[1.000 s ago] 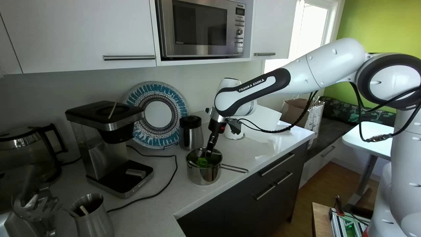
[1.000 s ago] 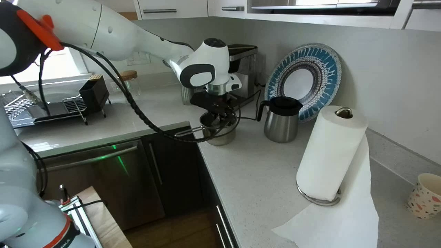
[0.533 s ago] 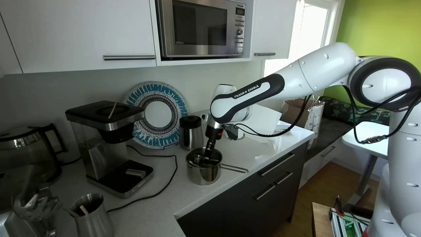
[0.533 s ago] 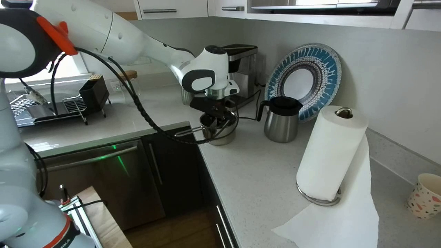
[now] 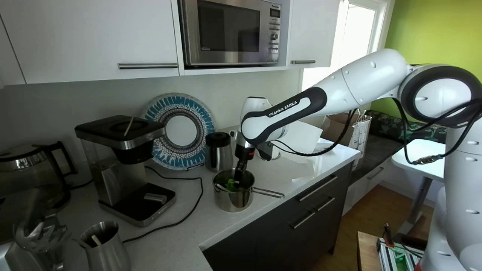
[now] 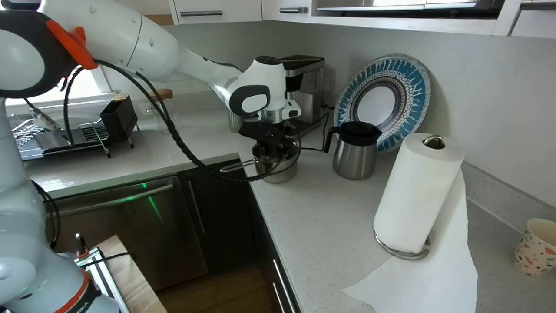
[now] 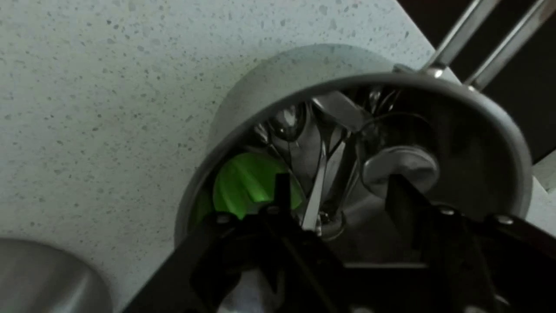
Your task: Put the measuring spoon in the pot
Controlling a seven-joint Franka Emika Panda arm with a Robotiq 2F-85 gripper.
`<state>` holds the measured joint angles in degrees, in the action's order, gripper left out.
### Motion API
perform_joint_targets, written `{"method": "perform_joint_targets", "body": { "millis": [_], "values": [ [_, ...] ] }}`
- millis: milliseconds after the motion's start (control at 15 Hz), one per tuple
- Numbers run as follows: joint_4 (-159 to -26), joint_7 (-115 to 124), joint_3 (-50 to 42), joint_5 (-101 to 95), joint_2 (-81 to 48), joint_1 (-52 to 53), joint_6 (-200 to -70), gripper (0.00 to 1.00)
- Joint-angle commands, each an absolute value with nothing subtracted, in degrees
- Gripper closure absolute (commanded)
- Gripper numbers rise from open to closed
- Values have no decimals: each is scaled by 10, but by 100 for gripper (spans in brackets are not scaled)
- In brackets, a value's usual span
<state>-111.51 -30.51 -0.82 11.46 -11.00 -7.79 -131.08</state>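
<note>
The small steel pot point(image 5: 232, 202) stands near the counter's front edge, its wire handle toward the edge. It also shows in an exterior view point(image 6: 284, 174) and fills much of the wrist view point(image 7: 523, 165). In the wrist view a shiny steel measuring spoon point(image 7: 384, 161) with a round cup lies inside the pot, among several pieces of cutlery point(image 7: 321, 182). A green piece point(image 7: 243, 182) lies at the pot's left side. My gripper point(image 7: 341, 187) points down into the pot, also in both exterior views point(image 5: 237, 181) point(image 6: 278, 153). Its fingers are apart with nothing clasped between them.
A steel jug with black lid point(image 5: 219, 154) stands close behind the pot, before a blue patterned plate point(image 6: 381, 104). The black coffee machine point(image 5: 120, 131) and its cable are beside it. A paper towel roll point(image 6: 417, 195) stands further along the counter.
One second ago my gripper held the steel spoon at the pot's mouth. It moved slightly lower in the pot. Now the fingers are apart and the spoon lies inside.
</note>
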Motion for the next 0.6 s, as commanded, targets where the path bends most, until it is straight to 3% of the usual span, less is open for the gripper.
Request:
{"method": "perform_joint_targets", "body": {
  "millis": [0,133,467,533],
  "values": [
    [-1158,-310,-8,121,-35,-77,-1342,8],
    [-1158,-326,-13,147,-7,-80,-1329,0],
    [-1184,-233,-48,-11,19,-81,-1377,0],
    [-1152,-266,-46,43,12,-72,-1349,0]
  ]
}}
